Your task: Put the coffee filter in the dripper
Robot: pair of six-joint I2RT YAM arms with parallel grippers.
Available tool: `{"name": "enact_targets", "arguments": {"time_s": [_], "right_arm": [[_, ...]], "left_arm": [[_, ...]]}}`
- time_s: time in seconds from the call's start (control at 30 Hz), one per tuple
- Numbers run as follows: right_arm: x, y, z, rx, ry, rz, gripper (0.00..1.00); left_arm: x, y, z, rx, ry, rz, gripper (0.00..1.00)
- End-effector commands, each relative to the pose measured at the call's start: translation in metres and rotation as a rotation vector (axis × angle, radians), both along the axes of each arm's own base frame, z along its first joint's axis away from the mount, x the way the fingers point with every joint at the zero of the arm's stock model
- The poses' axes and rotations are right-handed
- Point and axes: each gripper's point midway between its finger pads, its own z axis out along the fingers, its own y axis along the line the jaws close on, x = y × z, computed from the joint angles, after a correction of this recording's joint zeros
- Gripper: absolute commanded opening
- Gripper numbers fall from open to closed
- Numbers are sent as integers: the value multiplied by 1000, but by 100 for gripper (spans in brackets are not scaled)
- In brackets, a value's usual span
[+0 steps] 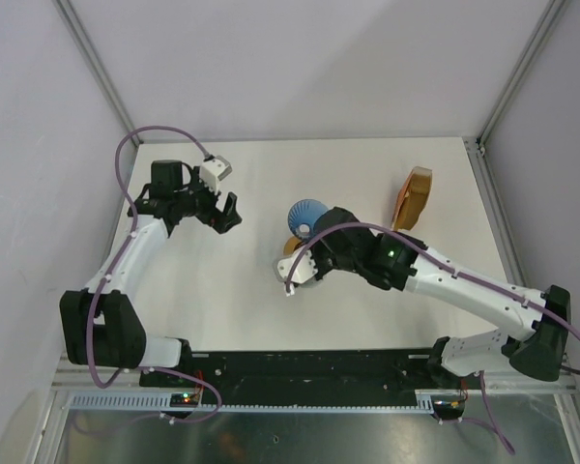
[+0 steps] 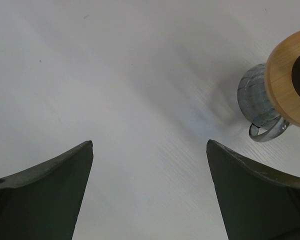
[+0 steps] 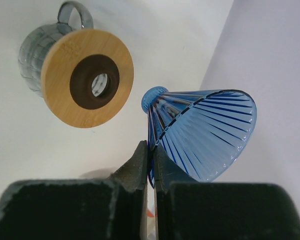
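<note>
Gripping dripper point(image 3: 210, 130) rim at lower centre with right pincer point(image 3: 151, 150); holding left pincer point(image 2: 149, 144) wide over counter point(image 2: 115, 60).

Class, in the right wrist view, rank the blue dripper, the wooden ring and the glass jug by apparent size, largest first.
1. Blue dripper, though it sits nearest the camera, so barely ahead of the ring.
2. Wooden ring.
3. Glass jug, mostly hidden behind the ring.
</note>
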Motion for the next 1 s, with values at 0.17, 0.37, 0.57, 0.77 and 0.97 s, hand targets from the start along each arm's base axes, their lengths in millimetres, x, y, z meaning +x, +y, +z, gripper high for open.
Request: {"name": "enact_targets", "arguments": {"time_s": [0.17, 0.37, 0.57, 0.77, 0.97], "right_arm": [[-29, 15, -4, -96, 43, 168, 0], [-26, 13, -16, -108, 88, 148, 0], [-16, 13, -21, -99, 104, 129, 0], [-13, 14, -23, -89, 117, 131, 0], [-6, 16, -30, -106, 111, 113, 0]], "left_arm": [[3, -2, 10, -24, -19, -10, 100], [2, -3, 10, -26, -21, -18, 100], [1, -5, 8, -30, -12, -22, 100], [2, -4, 6, -26, -11, -21, 100], [1, -4, 5, -27, -8, -24, 100]]}}
